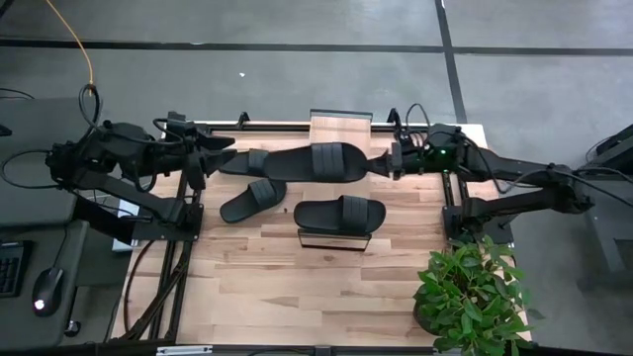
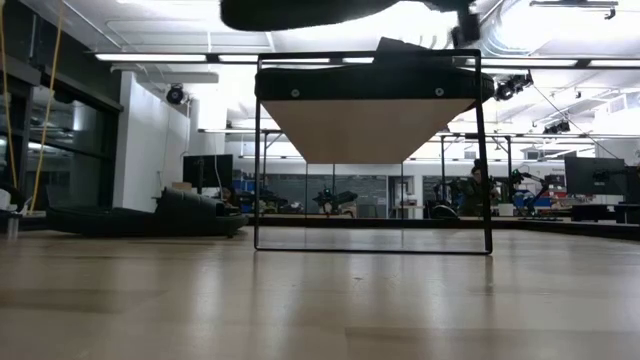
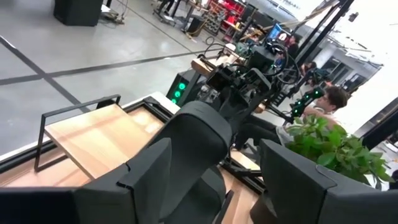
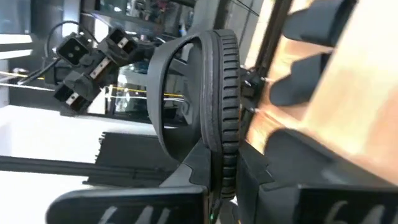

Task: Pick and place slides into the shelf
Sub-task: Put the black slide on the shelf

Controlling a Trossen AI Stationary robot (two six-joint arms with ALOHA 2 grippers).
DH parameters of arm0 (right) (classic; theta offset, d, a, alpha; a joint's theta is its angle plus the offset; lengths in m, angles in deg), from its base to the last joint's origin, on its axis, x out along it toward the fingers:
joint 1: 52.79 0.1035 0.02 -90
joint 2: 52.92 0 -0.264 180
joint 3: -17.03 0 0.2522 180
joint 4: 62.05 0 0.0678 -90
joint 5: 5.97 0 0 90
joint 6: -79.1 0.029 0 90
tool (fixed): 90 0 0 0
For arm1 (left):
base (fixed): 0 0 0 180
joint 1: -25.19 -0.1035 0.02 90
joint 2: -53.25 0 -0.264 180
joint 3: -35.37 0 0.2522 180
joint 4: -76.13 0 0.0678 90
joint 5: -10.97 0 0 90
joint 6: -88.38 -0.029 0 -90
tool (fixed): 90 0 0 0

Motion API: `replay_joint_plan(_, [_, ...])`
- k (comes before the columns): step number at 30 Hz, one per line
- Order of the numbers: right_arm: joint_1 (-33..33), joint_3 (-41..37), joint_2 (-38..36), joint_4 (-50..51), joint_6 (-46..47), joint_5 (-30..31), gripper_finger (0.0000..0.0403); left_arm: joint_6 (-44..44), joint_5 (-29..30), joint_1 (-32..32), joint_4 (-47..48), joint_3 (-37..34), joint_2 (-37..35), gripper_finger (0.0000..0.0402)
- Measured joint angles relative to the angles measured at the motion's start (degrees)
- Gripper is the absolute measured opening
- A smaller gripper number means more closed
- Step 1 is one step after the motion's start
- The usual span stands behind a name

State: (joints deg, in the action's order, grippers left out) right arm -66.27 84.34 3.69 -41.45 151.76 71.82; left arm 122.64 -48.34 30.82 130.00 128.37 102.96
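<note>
Slides are mid-handover: your right gripper (image 1: pixel 381 165) is pinching one end of a matte black rubber slide with a ribbed strap (image 1: pixel 315 161), held in the air above the light wood shelf with thin black frame (image 1: pixel 341 127), while your left gripper (image 1: pixel 220 155) is standing spread at its other end. Next, I judge, you are lowering it flat onto the plank.

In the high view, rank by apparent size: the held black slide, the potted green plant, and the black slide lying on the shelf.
1. Potted green plant, largest.
2. Matte black slide held up between the arms.
3. Matte black slide on the light wood shelf, smallest; the held one sits nearer the camera, so this gap is unsure.
</note>
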Motion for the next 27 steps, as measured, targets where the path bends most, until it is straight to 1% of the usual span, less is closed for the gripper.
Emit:
replay_joint_plan(5, [-1.7,-0.1,-5.0,9.9,-0.6,2.4,0.0012,0.0,0.0,0.0,0.0,0.0,0.1,0.0230])
replay_joint_plan(12, [-4.1,-0.1,-8.0,9.6,-2.0,1.7,0.0012,-0.1,0.0,0.0,0.0,0.0,0.4,0.0230])
replay_joint_plan(17, [-5.4,-0.1,-9.0,12.5,-2.6,0.7,0.0012,0.0,0.0,0.0,0.1,0.0,0.4,0.0230])
replay_joint_plan(23, [-9.1,-0.1,-11.1,16.1,-4.1,-2.0,0.0012,0.5,-0.2,0.0,0.3,0.0,0.4,0.0230])
replay_joint_plan(27, [-11.7,-0.1,-13.0,20.6,-4.8,-3.2,0.0012,0.5,-0.7,0.0,0.5,0.0,0.4,0.0230])
